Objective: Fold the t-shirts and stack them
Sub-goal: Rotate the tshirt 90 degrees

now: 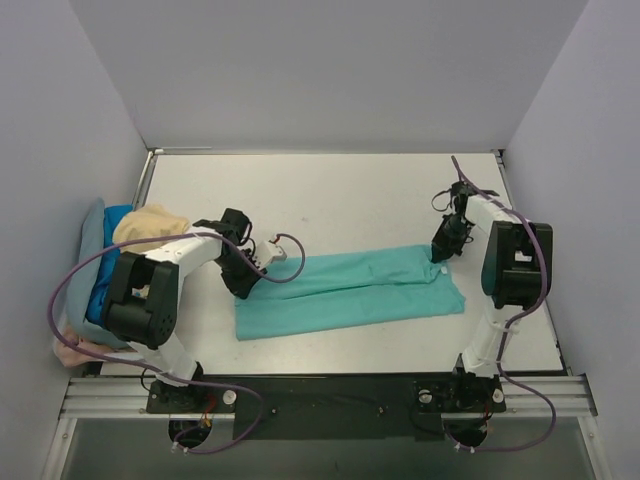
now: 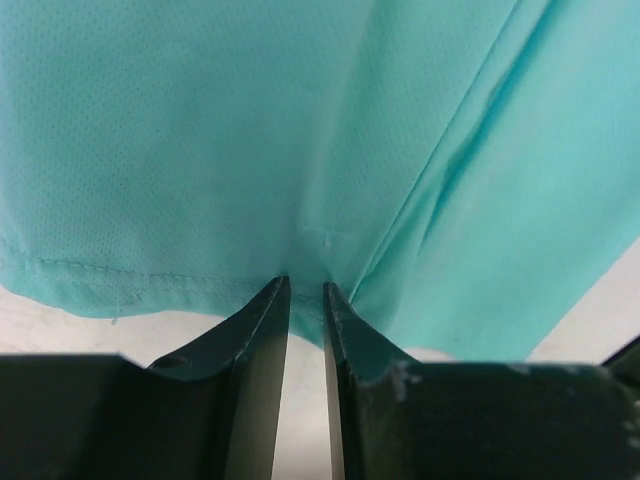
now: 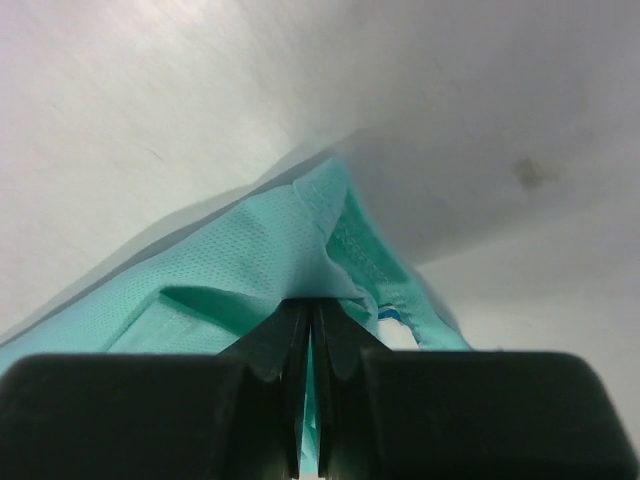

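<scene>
The teal-green t-shirt (image 1: 350, 290) lies on the table as a long strip folded lengthwise. My left gripper (image 1: 243, 287) is at its left end. In the left wrist view the left gripper (image 2: 306, 285) stands narrowly open, its tips at the stitched hem of the teal-green t-shirt (image 2: 200, 130), with white table showing through the gap. My right gripper (image 1: 440, 255) is at the strip's far right corner. Seen from the right wrist, the right gripper (image 3: 309, 305) is shut on a bunched edge of the t-shirt (image 3: 230, 270), beside its white neck label (image 3: 397, 328).
More t-shirts are heaped at the table's left edge: a tan-yellow one (image 1: 150, 222) on top, bright blue (image 1: 108, 285) and grey-blue (image 1: 90, 235) beneath, pink (image 1: 65, 350) at the near end. Grey walls enclose the table on three sides.
</scene>
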You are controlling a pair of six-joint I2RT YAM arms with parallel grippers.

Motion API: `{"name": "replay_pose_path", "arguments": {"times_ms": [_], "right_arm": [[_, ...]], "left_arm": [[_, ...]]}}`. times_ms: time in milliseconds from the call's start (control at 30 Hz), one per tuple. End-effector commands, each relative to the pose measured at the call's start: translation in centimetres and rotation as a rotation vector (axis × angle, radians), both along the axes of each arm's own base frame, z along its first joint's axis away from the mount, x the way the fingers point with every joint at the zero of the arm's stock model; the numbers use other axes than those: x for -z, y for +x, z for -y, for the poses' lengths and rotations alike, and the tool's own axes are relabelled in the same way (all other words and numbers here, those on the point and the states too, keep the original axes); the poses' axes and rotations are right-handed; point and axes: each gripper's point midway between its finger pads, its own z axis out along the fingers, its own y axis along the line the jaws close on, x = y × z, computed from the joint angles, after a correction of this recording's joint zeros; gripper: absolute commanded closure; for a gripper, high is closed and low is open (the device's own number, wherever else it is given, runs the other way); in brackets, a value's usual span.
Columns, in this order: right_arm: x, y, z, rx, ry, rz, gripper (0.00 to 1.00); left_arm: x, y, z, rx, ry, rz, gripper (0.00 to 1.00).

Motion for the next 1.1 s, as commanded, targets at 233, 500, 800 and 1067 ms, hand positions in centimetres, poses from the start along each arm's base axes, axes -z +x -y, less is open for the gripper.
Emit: {"name": "replay_pose_path", "arguments": {"times_ms": [233, 500, 800, 1067], "right_arm": [[-7.5, 8.0, -0.2, -0.160, -0.029, 0.210, 0.98], [-7.6, -1.9, 1.4, 0.019, -0.054, 0.145, 1.00], [-0.5, -7.4, 0.9, 0.155, 0.015, -0.016, 1.00], [2.0, 0.7, 1.7, 0.210, 0.086, -0.043, 1.00]], "left_arm": [[-9.1, -0.1, 3.7, 0.033, -0.256, 0.019, 0.57], [-6.9, 8.3, 1.4, -0.231, -0.153, 0.132, 0.67], [-7.7, 4.8, 2.3, -0.098, -0.235, 0.036, 0.68], [-8.0, 2.9, 1.1, -0.174, -0.218, 0.052, 0.67]]}}
